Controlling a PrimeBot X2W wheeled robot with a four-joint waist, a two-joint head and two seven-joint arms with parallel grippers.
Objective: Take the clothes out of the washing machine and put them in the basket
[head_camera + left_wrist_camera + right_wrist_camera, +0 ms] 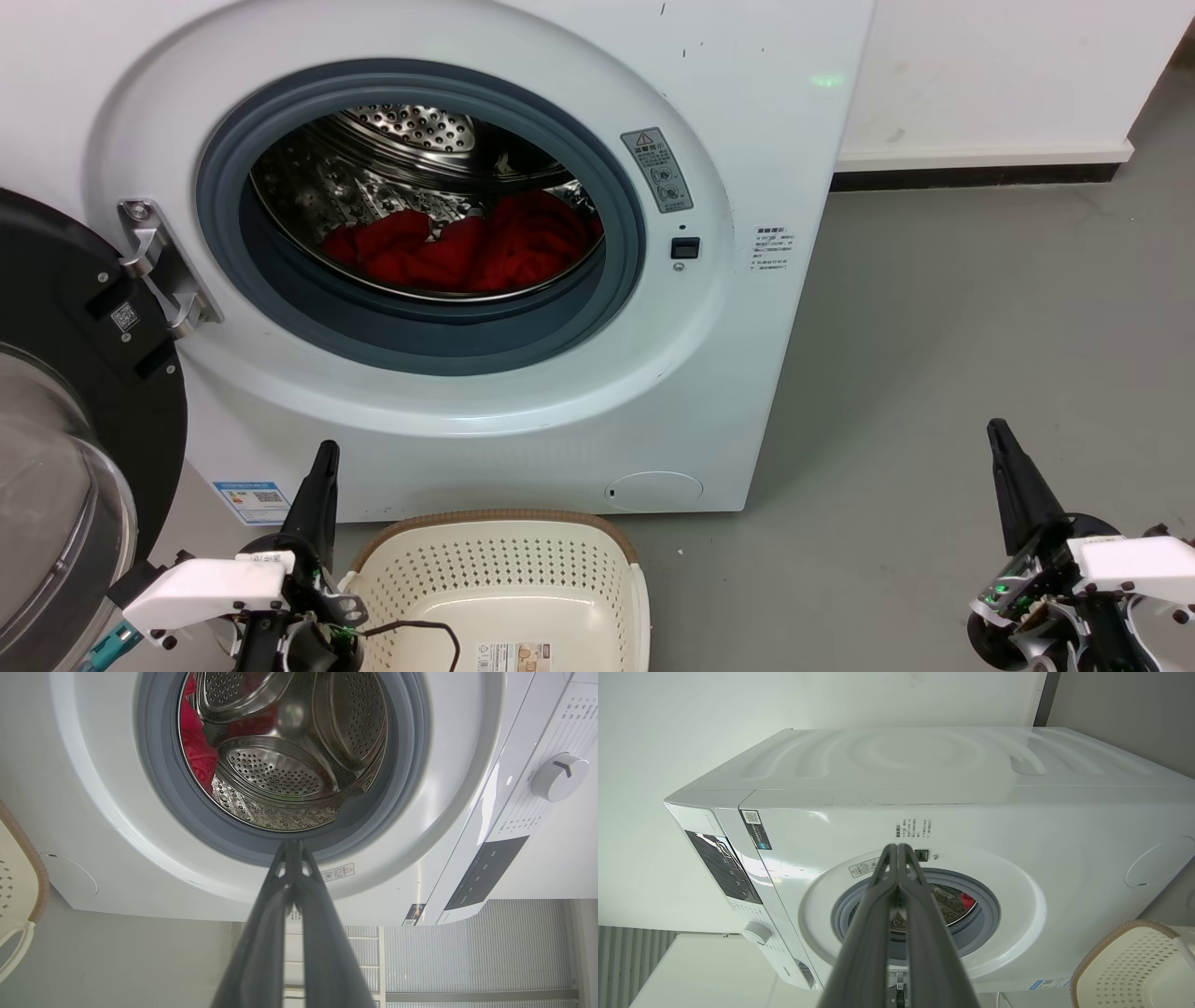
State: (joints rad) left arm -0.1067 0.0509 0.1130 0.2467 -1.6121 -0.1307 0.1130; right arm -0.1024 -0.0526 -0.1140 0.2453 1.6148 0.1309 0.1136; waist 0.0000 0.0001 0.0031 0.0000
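Lying in the bottom of the perforated steel drum (411, 131), the clothes (467, 247) form a low red heap whose long axis runs left to right across the porthole. The washing machine (728, 373) faces the robot with its grey-rimmed opening uncovered. Its black-framed glass door (93, 392) is swung wide to the left on a metal hinge (159, 271). Below the porthole, on the grey floor (934, 327), the basket (504, 516) stands upright, mouth up. Its brown-rimmed rounded end sits just beside the machine's base, and its body runs toward the robot, off the lower edge of the head view. A paper label (516, 655) shows on its bottom. The left gripper (325, 453) is just beside the basket's left corner, its 2 dark fingers pressed together on nothing and pointing up at the machine's front. In the left wrist view the closed tips line up with the lower edge of the grey seal. The right gripper (999, 431) is over bare floor, well apart from machine and basket. It is likewise clenched and empty, and its fingers slant up and slightly left.
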